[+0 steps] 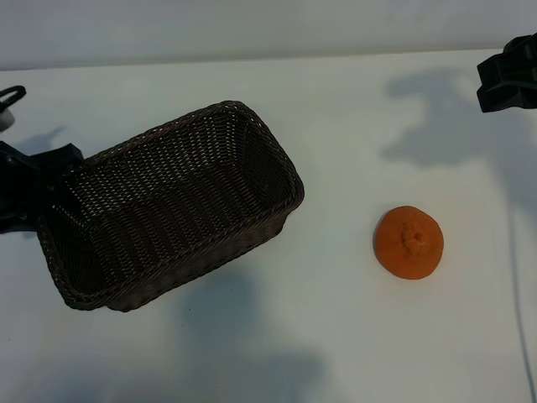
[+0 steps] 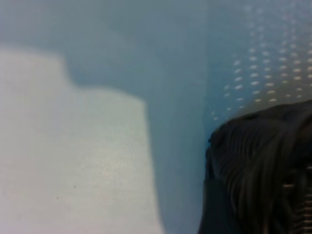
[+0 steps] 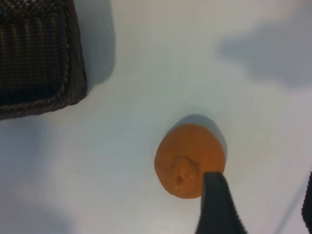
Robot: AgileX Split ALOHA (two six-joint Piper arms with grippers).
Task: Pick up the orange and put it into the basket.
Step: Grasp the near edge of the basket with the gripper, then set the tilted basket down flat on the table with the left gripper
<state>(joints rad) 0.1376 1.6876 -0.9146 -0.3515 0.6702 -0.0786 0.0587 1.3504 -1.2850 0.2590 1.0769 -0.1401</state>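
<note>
Desk: a plain white desk (image 1: 336, 117) carried everything, with soft shadows of the arms lying across it.
Basket: a rectangular dark brown woven wicker basket (image 1: 172, 206) with rounded corners and a braided rim sat left of centre in the exterior view, mouth up and empty. Its long axis ran on a slant, from the near left corner up toward the far right.
Left arm: the black left claw (image 1: 29, 189) stood at the basket's left end, right against the rim; whether it touched or gripped the rim could not be told. Its fingers stood apart.
Right arm: the black right claw (image 3: 258, 204) hung above the desk with its fingers apart and nothing between them. In the right wrist view one dark finger (image 3: 217, 202) showed just beside the fruit.
Orange: a small round matte orange fruit (image 1: 409, 242) rested on the desk, well apart from the basket, to its right. Being round, it had no real long axis; its bumpy stem dimple faced upward.
Step in hand: by my reading, the left claw's approach to the basket's rim; no grasp had been made.
Next move: the left claw would likely close on the basket's rim and shift the basket, while the right claw stayed still.
</note>
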